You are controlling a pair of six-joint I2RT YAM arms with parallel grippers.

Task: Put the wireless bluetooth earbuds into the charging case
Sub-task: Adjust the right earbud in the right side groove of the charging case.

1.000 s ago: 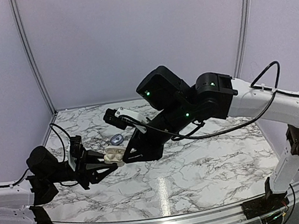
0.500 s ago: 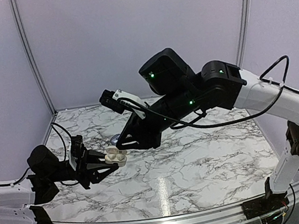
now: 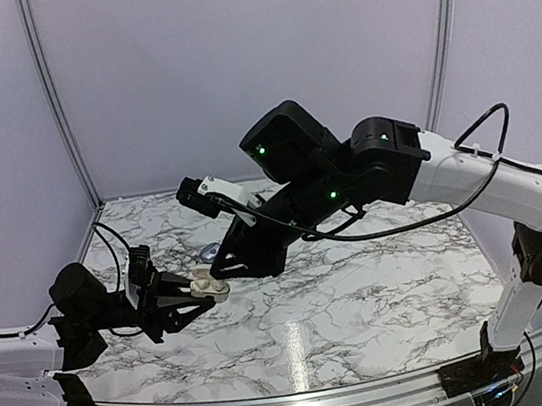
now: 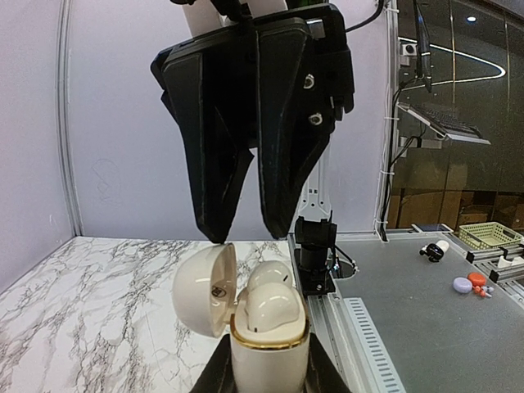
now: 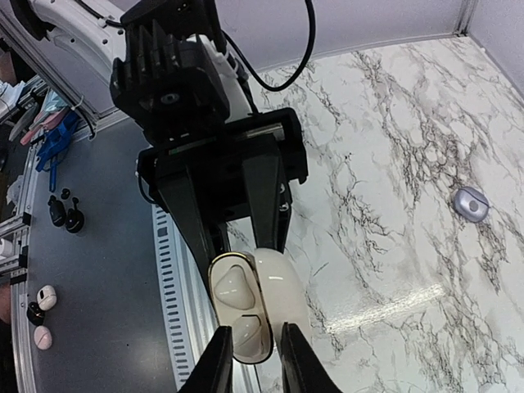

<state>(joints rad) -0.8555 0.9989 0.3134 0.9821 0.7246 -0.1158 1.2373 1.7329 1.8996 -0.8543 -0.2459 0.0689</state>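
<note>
Pale lilac-grey walls (image 3: 252, 64) close round three sides, plain and matt, with slim metal posts (image 3: 53, 102) at the back corners. Below them the table (image 3: 385, 298) is white with grey marble veining, glossy enough to throw back a streak of light. A ribbed aluminium rail (image 3: 279, 404) runs along its near edge. Off to one side I can see a grey workbench (image 5: 90, 270) with a few small bits scattered on it.

The left gripper (image 3: 201, 294) has its black wedge-shaped fingers clamped on the lower half of the case (image 4: 270, 352), holding it upright above the table's left part. The case is smooth, rounded cream plastic with a thin gold rim round the mouth. Its domed lid (image 4: 205, 288) is swung open to one side. Both buds (image 5: 233, 288) sit in it, glossy cream lumps one behind the other, bulging above the rim.

The right gripper (image 4: 246, 233) hangs point-down just above the open case, not touching it. Its flat black fingers stand a narrow slit apart with nothing between them.

A small lilac plastic case, oval and smooth, lies on the marble farther back, apart from the cream one.
</note>
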